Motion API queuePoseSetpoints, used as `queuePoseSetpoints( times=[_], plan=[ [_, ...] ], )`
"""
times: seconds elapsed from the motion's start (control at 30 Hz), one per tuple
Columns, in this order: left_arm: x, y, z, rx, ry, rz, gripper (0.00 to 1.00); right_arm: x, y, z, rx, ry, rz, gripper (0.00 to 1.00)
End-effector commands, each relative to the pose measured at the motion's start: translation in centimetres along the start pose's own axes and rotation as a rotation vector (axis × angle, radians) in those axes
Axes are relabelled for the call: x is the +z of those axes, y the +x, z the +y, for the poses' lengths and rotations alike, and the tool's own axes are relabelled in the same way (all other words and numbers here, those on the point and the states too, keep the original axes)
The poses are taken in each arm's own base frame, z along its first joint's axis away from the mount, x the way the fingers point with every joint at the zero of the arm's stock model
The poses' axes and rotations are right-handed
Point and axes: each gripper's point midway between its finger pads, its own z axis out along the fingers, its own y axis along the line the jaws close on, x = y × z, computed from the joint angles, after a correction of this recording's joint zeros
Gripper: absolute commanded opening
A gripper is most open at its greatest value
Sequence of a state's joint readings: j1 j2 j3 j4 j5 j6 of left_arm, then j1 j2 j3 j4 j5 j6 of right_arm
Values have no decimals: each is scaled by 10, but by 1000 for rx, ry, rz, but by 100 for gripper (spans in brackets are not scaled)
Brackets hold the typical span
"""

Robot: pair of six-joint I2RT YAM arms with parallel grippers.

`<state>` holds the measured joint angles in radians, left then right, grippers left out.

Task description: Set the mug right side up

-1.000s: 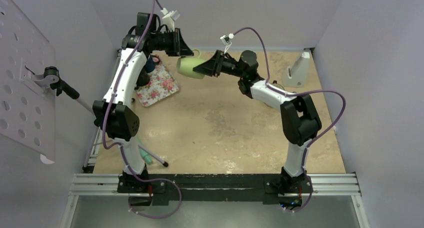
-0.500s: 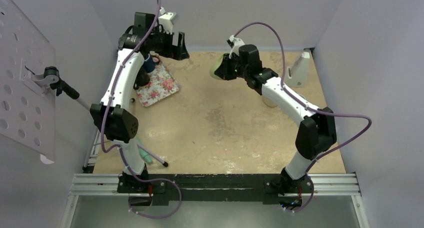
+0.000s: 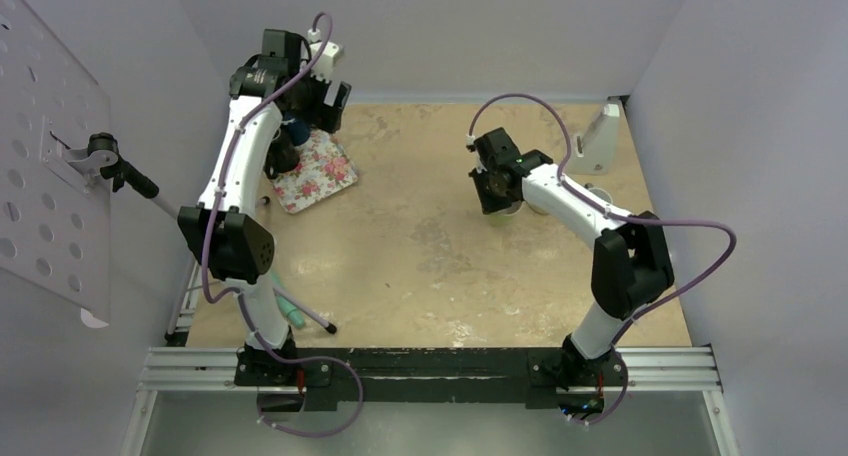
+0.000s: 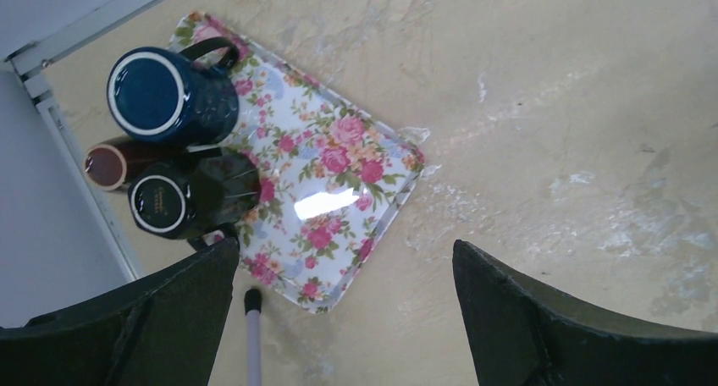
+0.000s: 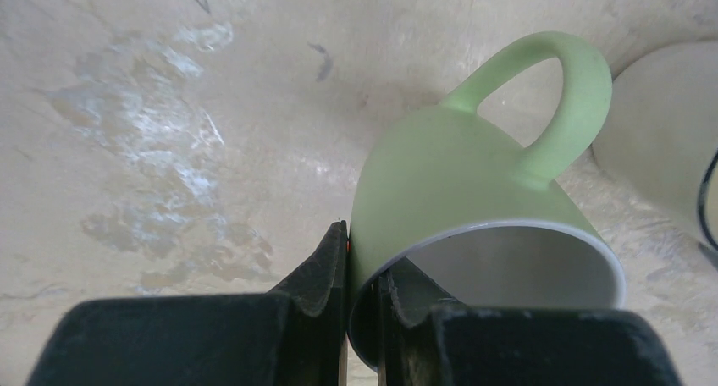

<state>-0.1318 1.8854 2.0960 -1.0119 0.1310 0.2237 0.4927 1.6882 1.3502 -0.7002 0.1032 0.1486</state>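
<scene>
Pale green mug [image 5: 457, 191], white inside, rim clamped in right fingers [image 5: 326, 272]; left fingers [image 4: 169, 318] apart; overhead, right arm [image 3: 570, 201] mostly hid it.

At the right wrist, the right gripper [image 5: 362, 255] hid the near rim of the mug [image 5: 457, 191] behind its own body, and the frame's edge cut off a cream vessel [image 5: 660, 140]. From above, the wrist covered the mug almost wholly; a pale sliver beside it was perhaps its rim.
</scene>
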Motion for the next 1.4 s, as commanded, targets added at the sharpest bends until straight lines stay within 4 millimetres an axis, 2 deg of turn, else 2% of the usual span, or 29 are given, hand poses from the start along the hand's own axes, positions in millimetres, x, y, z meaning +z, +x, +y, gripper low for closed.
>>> queuePoseSetpoints(
  times=[0.0,0.2,0.3,0.33,0.47,0.57,0.67,0.73,0.87,0.9,1.1,1.23,1.37],
  plan=[
    [4,25,34,25,-94,92,100,1,2,-3,-5,20,-33,0],
    [22,54,69,-13,-166,194,100,22,18,-6,8,52,37,0],
    [32,61,82,-80,-181,221,100,24,19,-7,18,56,40,16],
    [36,65,94,-105,-205,232,100,24,19,-6,18,55,41,20],
    [45,72,122,-74,-302,267,100,19,18,-7,17,61,41,35],
    [43,79,129,-85,-318,277,100,12,11,-13,20,96,28,44],
    [38,90,130,-112,-308,271,99,1,2,-12,26,90,2,49],
    [37,99,130,-121,-302,267,90,-6,-4,-12,29,84,-15,51],
    [47,120,136,-115,-298,299,59,-19,-15,-13,23,86,-56,51],
    [50,126,140,-118,-305,319,55,-22,-18,-14,21,91,-64,51],
    [67,145,167,-126,-351,340,55,-37,-33,-16,27,95,-109,51],
    [89,144,164,-54,-284,305,55,-42,-38,-15,32,86,-124,51],
    [105,146,164,-61,-253,309,52,-47,-41,-15,30,92,-123,51]
  ],
)
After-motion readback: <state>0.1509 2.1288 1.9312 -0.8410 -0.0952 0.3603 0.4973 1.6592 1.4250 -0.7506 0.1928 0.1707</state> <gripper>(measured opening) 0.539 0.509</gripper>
